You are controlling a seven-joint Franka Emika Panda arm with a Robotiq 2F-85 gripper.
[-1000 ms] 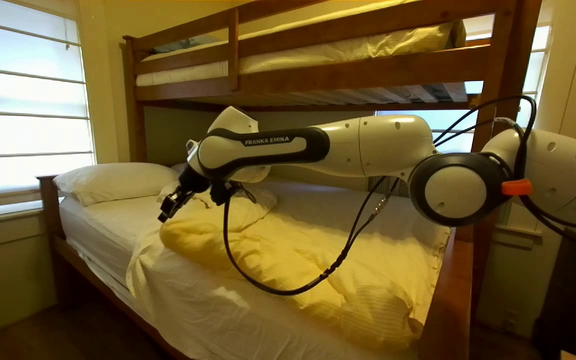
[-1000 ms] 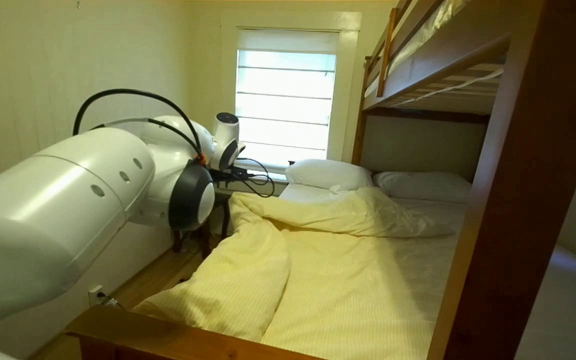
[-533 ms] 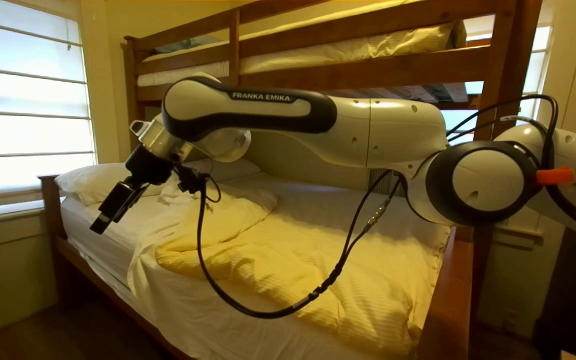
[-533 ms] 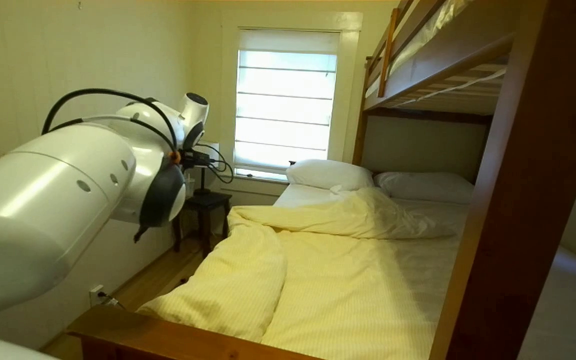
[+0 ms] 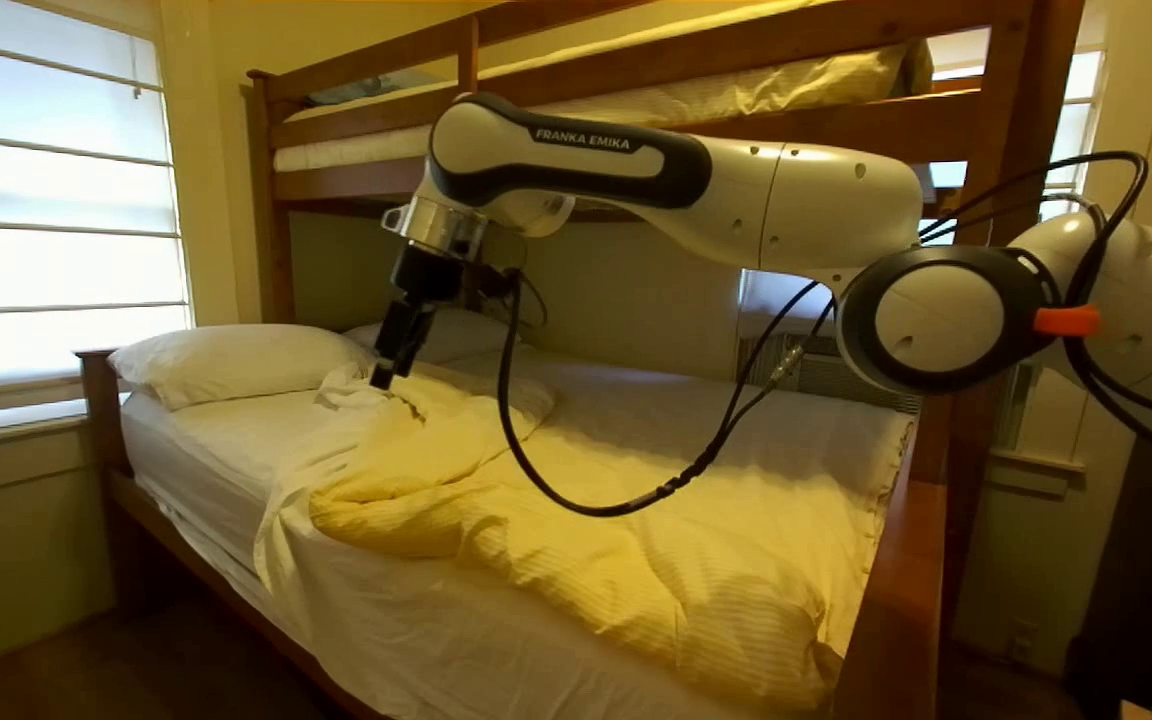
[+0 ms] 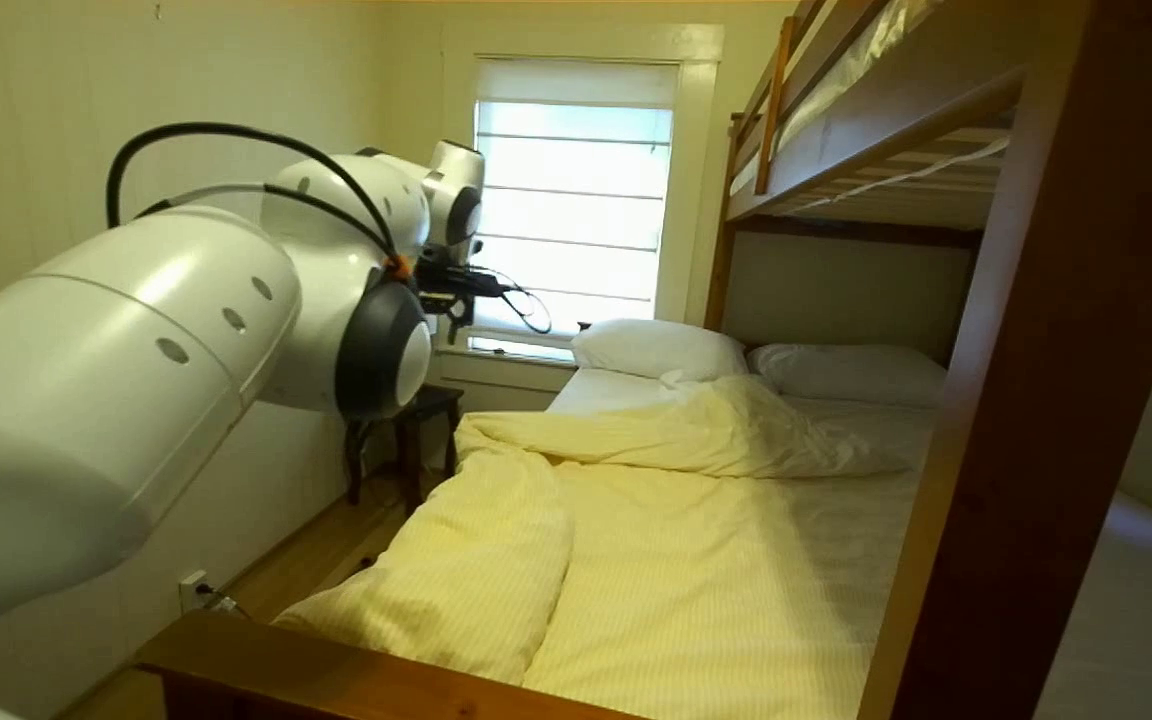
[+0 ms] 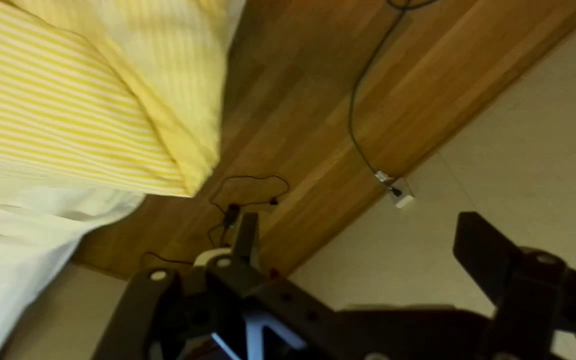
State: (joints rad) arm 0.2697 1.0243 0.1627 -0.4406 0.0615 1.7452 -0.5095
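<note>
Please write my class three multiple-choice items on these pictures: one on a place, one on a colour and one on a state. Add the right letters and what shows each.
1. Where do the two white pillows lie?
A. On the floor
B. On the lower bunk
C. On the windowsill

2. What colour are the stripes on the bedcover?
A. Red
B. Blue
C. Yellow

3. How does the pincer stand?
A. Open and empty
B. Shut and empty
C. Shut on a pillow

Right letters:
1. B: both exterior views show them at the bed's end near the window.
2. C: the wrist view shows yellow bands on a paler ground.
3. A: the wrist view shows its jaws apart, with nothing held between them.
</note>
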